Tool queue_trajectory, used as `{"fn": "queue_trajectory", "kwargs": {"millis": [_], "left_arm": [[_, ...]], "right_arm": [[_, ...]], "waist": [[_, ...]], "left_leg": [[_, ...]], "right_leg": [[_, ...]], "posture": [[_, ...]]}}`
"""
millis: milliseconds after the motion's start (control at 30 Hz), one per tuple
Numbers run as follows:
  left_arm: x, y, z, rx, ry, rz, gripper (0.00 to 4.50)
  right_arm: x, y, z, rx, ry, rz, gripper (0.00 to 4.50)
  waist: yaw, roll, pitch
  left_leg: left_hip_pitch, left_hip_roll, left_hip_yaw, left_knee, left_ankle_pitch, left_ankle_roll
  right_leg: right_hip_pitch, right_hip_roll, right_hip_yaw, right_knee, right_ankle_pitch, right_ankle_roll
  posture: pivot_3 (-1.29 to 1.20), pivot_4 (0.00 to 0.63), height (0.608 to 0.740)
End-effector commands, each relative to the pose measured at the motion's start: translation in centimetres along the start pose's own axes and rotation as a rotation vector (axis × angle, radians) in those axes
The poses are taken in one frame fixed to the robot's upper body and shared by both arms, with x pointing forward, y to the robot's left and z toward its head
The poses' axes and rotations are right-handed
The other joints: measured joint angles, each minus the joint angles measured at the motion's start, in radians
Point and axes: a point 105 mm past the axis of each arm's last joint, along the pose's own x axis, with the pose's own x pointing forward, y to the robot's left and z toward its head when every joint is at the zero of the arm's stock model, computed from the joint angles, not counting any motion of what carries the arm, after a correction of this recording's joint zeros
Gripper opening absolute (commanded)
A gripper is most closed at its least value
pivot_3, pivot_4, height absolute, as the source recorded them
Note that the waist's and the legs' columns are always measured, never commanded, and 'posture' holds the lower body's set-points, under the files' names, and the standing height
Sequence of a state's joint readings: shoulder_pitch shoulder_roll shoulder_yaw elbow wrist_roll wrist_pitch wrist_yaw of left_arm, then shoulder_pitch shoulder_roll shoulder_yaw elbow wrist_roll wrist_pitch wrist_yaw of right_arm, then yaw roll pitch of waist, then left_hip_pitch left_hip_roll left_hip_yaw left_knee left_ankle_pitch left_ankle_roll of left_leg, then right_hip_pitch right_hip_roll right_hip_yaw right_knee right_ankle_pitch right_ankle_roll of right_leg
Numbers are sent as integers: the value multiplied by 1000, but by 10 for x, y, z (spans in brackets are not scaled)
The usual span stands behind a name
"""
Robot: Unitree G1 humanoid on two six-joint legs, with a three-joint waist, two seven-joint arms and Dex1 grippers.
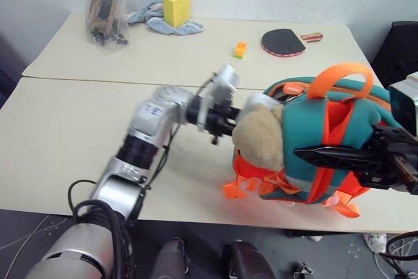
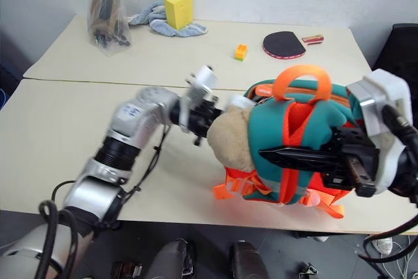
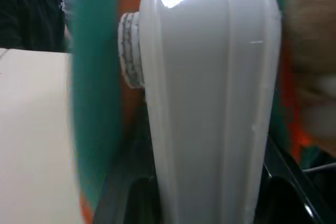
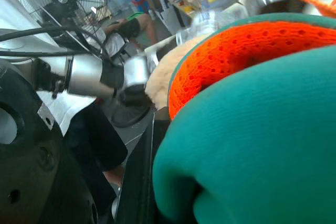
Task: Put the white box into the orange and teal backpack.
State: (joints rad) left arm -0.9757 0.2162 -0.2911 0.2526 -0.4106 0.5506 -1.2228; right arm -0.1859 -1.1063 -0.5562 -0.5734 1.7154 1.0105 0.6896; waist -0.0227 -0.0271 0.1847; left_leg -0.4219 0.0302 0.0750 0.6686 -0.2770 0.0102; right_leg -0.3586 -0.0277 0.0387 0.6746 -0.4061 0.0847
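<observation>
The orange and teal backpack stands on the near table at the right, its orange top handle up and a tan plush toy on its front. My right gripper reaches in from the right, shut on the backpack's teal fabric and holding it up. My left gripper comes in from the left, level with the top of the plush toy. It is shut on the white box, whose white end shows at the bag's upper edge by the plush toy. The bag's inside is hidden.
On the far table lie a yellow block on a blue cloth, a clear plastic bag, a small orange and green brick and a black paddle. A person in a dark shirt is beside the table.
</observation>
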Motion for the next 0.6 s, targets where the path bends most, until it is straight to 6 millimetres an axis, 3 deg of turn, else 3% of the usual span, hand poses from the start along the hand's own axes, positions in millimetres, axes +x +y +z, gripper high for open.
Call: {"fn": "queue_trajectory", "kwargs": {"millis": [33, 133, 333, 600], "left_arm": [[19, -1, 1, 94, 50, 56, 1706], [8, 0, 9, 58, 12, 81, 2622], [-43, -3, 25, 50, -25, 118, 4361], [-108, -39, 56, -19, -66, -3, 4467]], "right_arm": [[2, -2, 2, -26, -47, -36, 5], [2, -2, -5, -7, -55, -53, 0], [1, 2, -17, 20, -61, -67, 0], [1, -1, -21, 32, -68, -94, 0]], "waist": [[0, 0, 0], [-7, 0, 0], [-5, 1, 0], [-3, 1, 0]], "left_leg": [[0, 0, 0, 0, 0, 0], [1, 0, 0, -1, 0, 0], [2, 1, -2, -4, 3, -4], [1, 0, -6, -3, 4, -4]], "right_leg": [[0, 0, 0, 0, 0, 0], [0, 1, 0, 0, 0, 0], [-1, 3, -1, 2, 0, 0], [2, 1, -4, 0, 0, 0]], "posture": [[0, 150, 740], [0, 150, 740], [0, 150, 740], [0, 150, 740]]}}
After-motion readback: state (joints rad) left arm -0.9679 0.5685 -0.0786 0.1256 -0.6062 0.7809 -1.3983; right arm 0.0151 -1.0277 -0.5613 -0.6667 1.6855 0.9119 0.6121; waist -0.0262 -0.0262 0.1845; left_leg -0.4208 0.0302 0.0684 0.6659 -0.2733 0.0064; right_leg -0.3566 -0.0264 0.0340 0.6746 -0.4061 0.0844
